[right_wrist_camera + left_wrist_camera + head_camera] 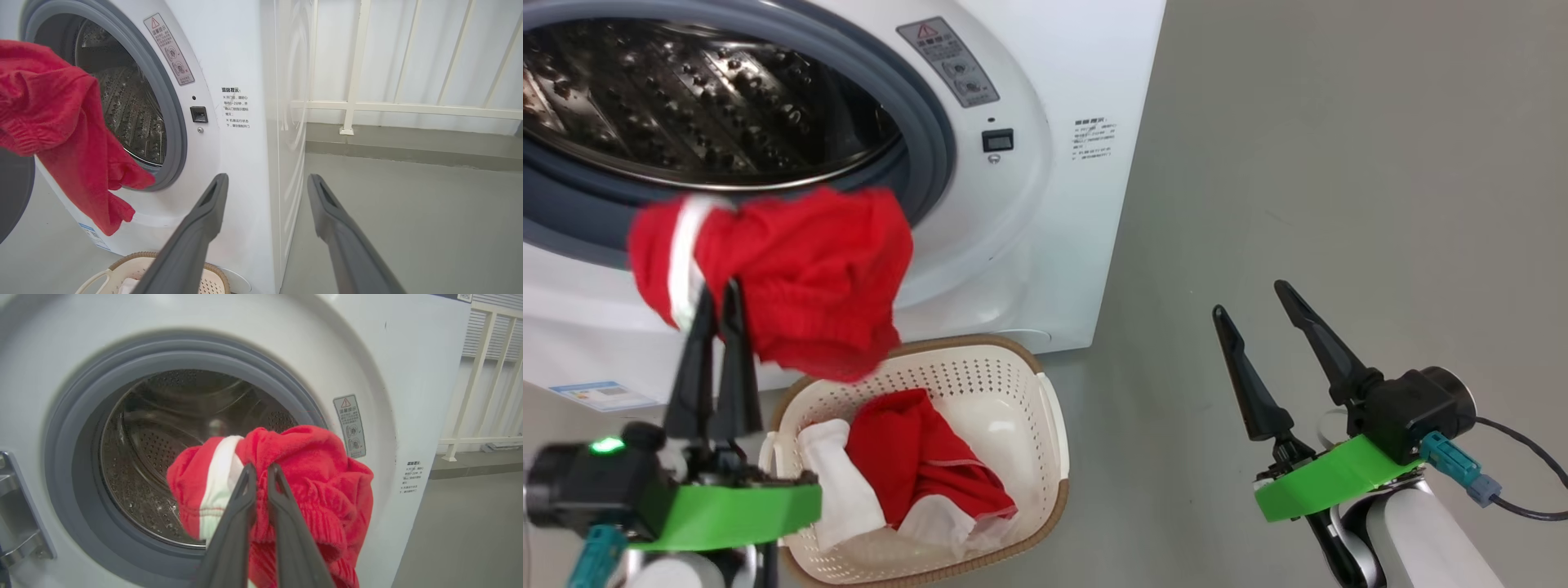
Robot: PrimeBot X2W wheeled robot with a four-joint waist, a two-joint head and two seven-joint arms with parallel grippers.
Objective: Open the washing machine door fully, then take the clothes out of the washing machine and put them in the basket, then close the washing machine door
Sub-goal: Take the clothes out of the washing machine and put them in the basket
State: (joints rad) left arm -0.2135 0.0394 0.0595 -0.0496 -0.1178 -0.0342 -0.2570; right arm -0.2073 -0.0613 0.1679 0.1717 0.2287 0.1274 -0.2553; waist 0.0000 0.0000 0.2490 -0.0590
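The washing machine [1045, 204] stands open, its drum [686, 106] apparently empty. The left pincer [719, 287] grips a red garment [809, 261] before its opening. The basket [980, 367] at its foot already holds clothes [907, 457]. The right pincer [1250, 297] gapes empty. Dropping this piece and closing up remain.

Left claw [719, 287], right claw [1250, 296]: black fingers [1327, 347], green mounts [1331, 478], teal plugs [1450, 459].
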